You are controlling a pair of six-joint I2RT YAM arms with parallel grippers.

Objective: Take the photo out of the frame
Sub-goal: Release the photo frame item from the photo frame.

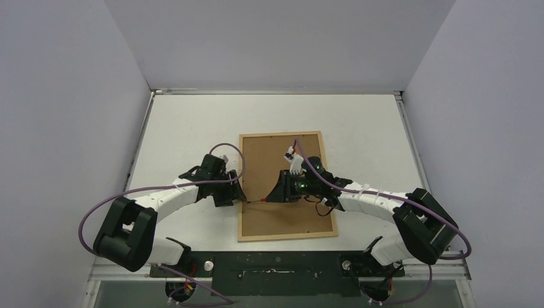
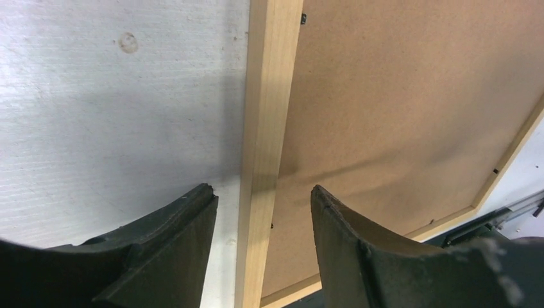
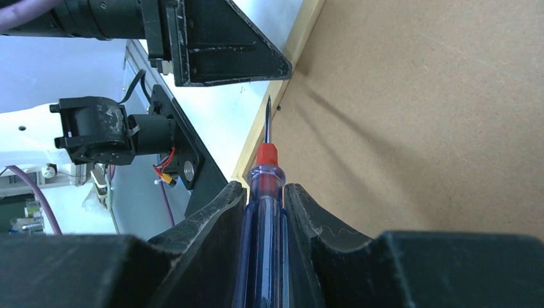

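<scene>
Frame (image 1: pixel 280 134) lying face-down mid-table (image 1: pixel 192 122), brown backing board (image 1: pixel 269 160) facing up.

Left gripper (image 2: pixel 260 192) sitting open, fingers (image 2: pixel 173 237) straddling the frame's left rail; only the left wrist view is showing that gap. Right gripper (image 3: pixel 264 187) clamping a screwdriver (image 3: pixel 264 212) with a blue see-through handle and red collar. Right wrist view is showing its tip pointing at the rail's inner edge, beside a small dark tab (image 3: pixel 276 108). Moulding looking thin, pale wood.

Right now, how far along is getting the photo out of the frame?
Done: the frame lies face down, backing board up, and the right gripper grips a screwdriver. In hand: its tip points at the frame's left rail, which the open left gripper straddles. Left: the board sits in the frame; no photo shows yet.
</scene>
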